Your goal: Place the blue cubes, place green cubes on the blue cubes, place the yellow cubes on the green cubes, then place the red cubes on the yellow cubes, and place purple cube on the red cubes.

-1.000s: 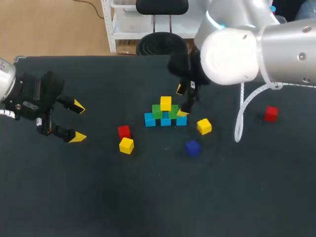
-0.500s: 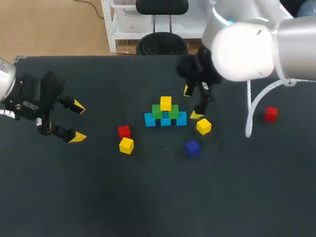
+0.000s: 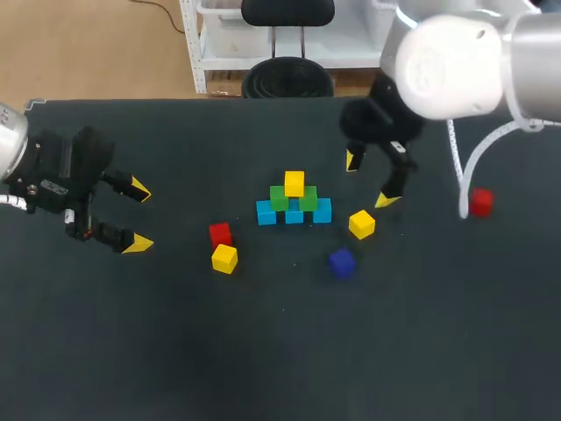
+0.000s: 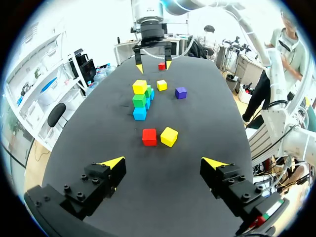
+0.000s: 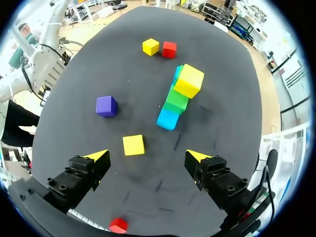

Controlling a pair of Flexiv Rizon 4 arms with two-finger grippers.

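Note:
A row of three blue cubes (image 3: 294, 212) stands mid-table with two green cubes (image 3: 307, 198) on it and one yellow cube (image 3: 294, 182) on top; the right wrist view shows this stack (image 5: 178, 95) ahead of its fingers. Loose cubes: yellow (image 3: 361, 224), purple (image 3: 342, 261), red (image 3: 219, 233) beside yellow (image 3: 224, 258), and a far red one (image 3: 480, 201) at the right. My right gripper (image 3: 371, 180) hangs open and empty just right of the stack, above the loose yellow cube (image 5: 134, 144). My left gripper (image 3: 137, 216) is open and empty at the left.
In the left wrist view the red cube (image 4: 149, 137) and yellow cube (image 4: 169, 136) lie ahead of the left gripper (image 4: 163, 162), with the stack (image 4: 140, 99) and my right gripper (image 4: 152, 63) beyond them. A white cable (image 3: 465, 175) hangs from the right arm.
My right gripper has moved right and back from the stack, open and empty all the while. The left arm has stayed still.

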